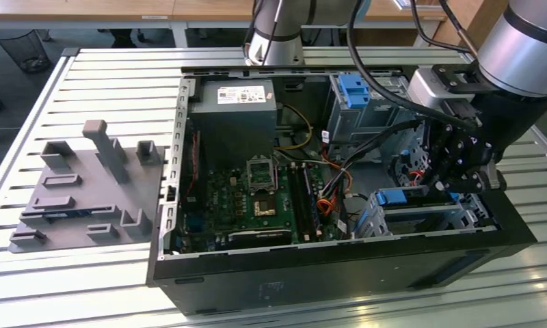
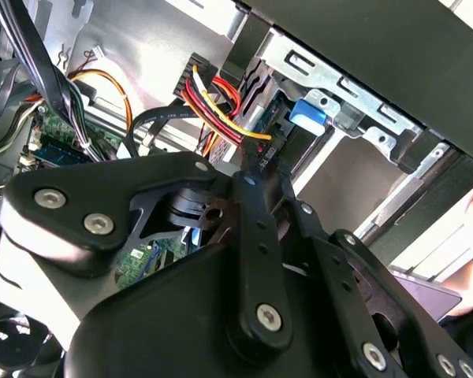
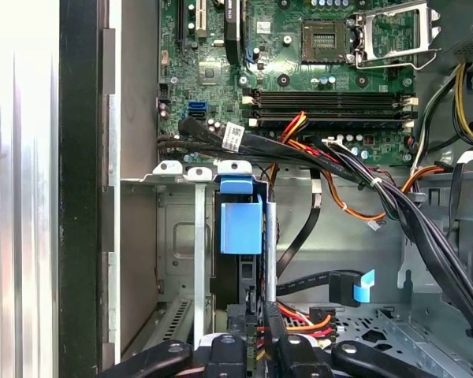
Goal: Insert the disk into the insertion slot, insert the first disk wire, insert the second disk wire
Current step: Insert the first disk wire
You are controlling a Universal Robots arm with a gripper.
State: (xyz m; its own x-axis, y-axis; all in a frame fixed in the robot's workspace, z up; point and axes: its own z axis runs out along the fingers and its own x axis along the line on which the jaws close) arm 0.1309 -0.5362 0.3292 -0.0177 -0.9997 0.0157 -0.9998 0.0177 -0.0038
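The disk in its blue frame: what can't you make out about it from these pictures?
The disk: in the first wrist view the insertion slot hides all but its blue frame end with its metal walls, so label and depth are unknown.
Exterior view: the gripper covers part of the disk and slot.
The red and yellow wires: in the second wrist view the gripper's body hides where they plug in.

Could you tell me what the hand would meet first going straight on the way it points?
Probably the disk, sitting in the insertion slot just ahead of the hand; depth is unclear.
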